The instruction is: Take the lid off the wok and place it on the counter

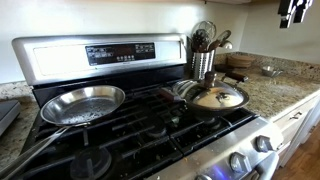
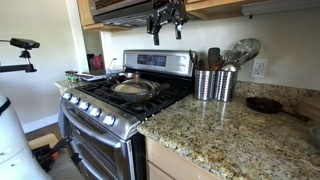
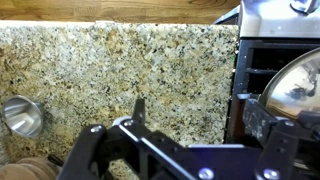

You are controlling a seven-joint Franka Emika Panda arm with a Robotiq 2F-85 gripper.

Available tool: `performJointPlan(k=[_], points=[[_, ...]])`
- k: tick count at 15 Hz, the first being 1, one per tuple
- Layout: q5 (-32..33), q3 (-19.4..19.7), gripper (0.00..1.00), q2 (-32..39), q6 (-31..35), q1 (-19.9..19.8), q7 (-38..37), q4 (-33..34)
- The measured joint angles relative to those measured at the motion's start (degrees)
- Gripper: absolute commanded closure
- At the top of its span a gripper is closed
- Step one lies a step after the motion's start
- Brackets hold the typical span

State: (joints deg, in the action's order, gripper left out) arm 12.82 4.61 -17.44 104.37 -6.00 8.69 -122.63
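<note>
While lid (image 1: 218, 97) covers wok (image 1: 200, 108) | gripper (image 2: 166, 30) hangs high, jaws apart

An exterior view sits close over the black grated stove top (image 1: 130, 130), facing the speckled beige-brown granite worktop (image 1: 268, 95) at right. An exterior view stands farther back beyond that worktop (image 2: 215, 130), facing the stove top (image 2: 158, 100). The wrist view looks straight down on both.

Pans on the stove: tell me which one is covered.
The black wok, nearer the utensil holders, has a metal lid on it. The silver frying pan is uncovered.
</note>
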Motion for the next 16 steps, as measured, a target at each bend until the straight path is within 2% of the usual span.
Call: performJointPlan(k=[3, 8, 13, 16], points=[[-2.01, 0.04, 0.00, 0.60, 0.03, 0.89, 2.87, -0.13], [-6.22, -1.25, 0.00, 4.31, 1.36, 4.60, 8.49, -0.07], [-7.81, -3.48, 0.00, 7.74, 4.70, 7.08, 9.31, 0.28], [-7.79, -4.22, 0.00, 7.41, 4.90, 7.44, 9.39, 0.82]])
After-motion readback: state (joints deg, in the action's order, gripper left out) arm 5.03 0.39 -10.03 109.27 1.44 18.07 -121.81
